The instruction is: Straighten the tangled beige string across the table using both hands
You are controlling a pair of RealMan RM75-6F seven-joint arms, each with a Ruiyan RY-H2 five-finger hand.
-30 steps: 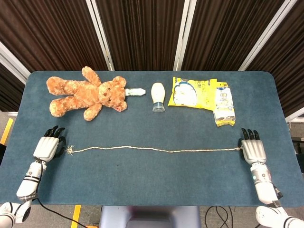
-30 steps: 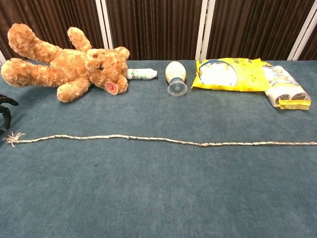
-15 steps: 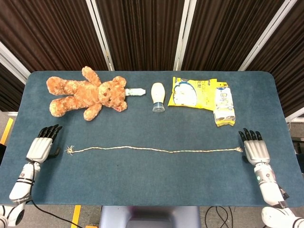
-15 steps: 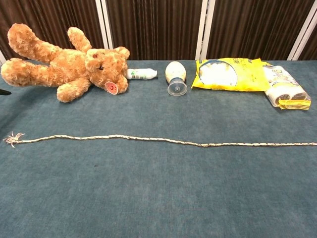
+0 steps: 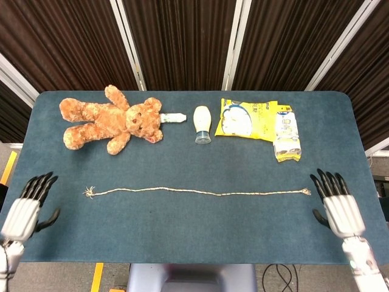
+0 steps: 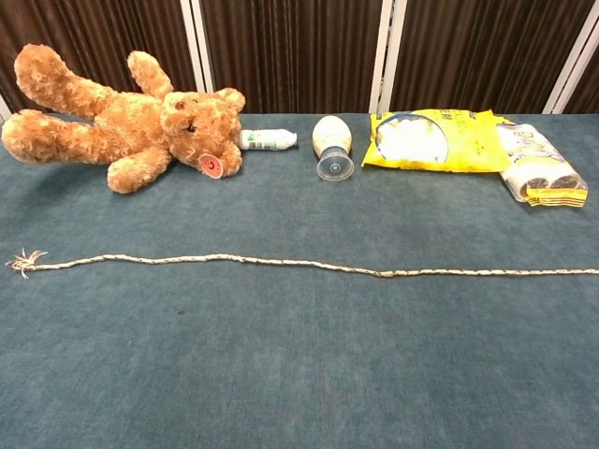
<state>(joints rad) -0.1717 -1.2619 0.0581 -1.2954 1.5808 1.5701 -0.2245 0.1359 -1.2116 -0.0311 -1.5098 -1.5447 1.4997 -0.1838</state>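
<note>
The beige string (image 5: 194, 192) lies in a nearly straight line across the blue table (image 5: 194, 237), from a frayed knot at the left to its right end by the table's right side. In the chest view the string (image 6: 299, 265) runs the full width. My left hand (image 5: 24, 208) hovers at the table's left front corner, fingers spread, holding nothing, well left of the knot. My right hand (image 5: 340, 204) is at the right front, fingers spread, empty, just right of the string's end. Neither hand shows in the chest view.
Along the back of the table lie a brown teddy bear (image 5: 112, 118), a small white bottle (image 5: 174, 117), a white upturned bottle (image 5: 202, 123), a yellow snack bag (image 5: 246, 120) and a pack of small bottles (image 5: 287, 135).
Both hands have let go of the string ends and drawn back toward the front edge and outward. The string lies still.
</note>
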